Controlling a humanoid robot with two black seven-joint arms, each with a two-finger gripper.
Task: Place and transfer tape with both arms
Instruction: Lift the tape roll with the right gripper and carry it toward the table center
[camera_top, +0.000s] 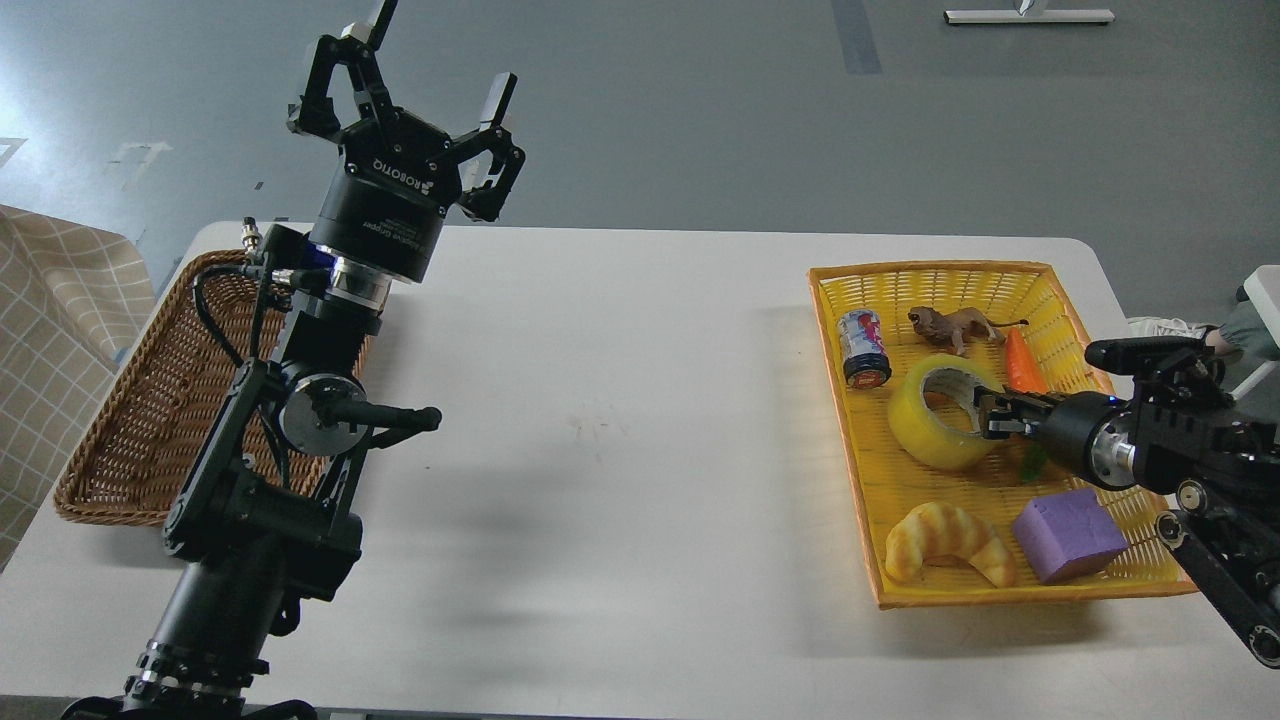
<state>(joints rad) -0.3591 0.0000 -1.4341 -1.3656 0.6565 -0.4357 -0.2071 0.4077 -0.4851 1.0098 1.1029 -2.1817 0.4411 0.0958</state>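
Closest to the lens, the black jointed left arm rose from the bottom edge, and its left claw stood high above the white counter with both fingers spread wide and nothing between them, apparently parked to receive a handover. White lettering on its body read "ROBOTIQ"; the smaller print on the wrist was too fine to read. Behind that arm lay a brown woven wicker basket, probably the drop-off place.

Across the counter sat a shallow yellow plastic basket. In it the wide roll of translucent yellow packing tape stood tilted on its side, core opening facing up and right. The right claw reached in from the right, fingertips at the roll's rim as if pinching its wall, though whether they had closed I cannot tell. Around the tape lay a small can with an illegible red-and-blue label, a brown toy lion, an orange carrot, a golden croissant and a purple foam block.
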